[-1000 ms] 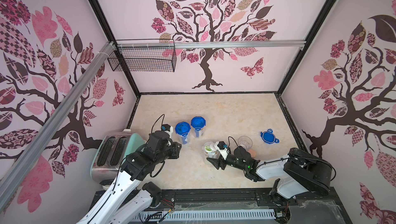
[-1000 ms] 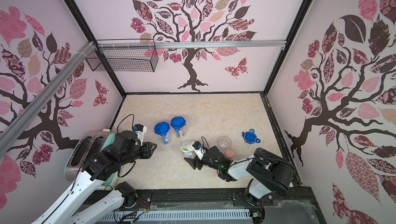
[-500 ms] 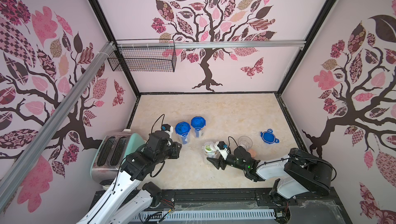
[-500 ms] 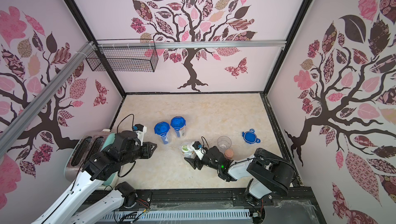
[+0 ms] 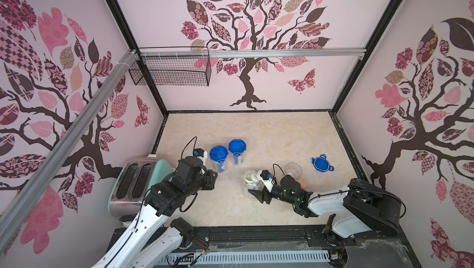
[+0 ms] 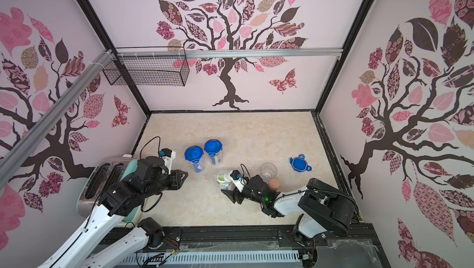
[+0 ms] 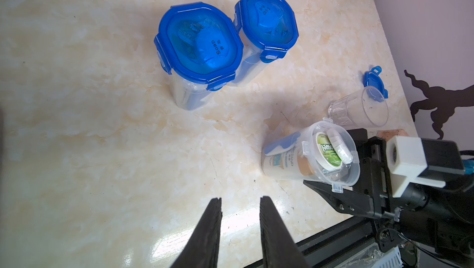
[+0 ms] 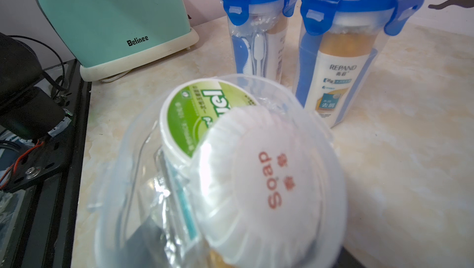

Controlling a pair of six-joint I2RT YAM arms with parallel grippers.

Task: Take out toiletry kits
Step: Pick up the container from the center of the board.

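Marble table (image 5: 269, 130): toiletry kit (image 7: 331, 151) (green-label tub, wrapped soap, tan-cap bottle) inside open jar (image 7: 282, 151). Jar tipped, pinched between jaws of right claw (image 5: 256, 188). Nearby, left claw (image 7: 241, 198) slightly spread, empty. Two closed jars (image 5: 218, 154) beyond, kits inside. Glass (image 5: 293, 169), cork (image 5: 302, 182) beside right claw; loose lid (image 5: 320, 164) and toaster (image 5: 136, 179) farther out.

In both top views I find the table (image 5: 256, 130) bare across mid-frame, free to cross. Below it, two lidded jars (image 5: 218, 154) sit side by side left of centre. A bare lane separates them from the open jar (image 5: 245, 187) in the right jaws. A clear cup (image 5: 293, 170) and loose blue lid (image 5: 320, 164) crowd the right, and the toaster (image 5: 133, 179) blocks the lower left.
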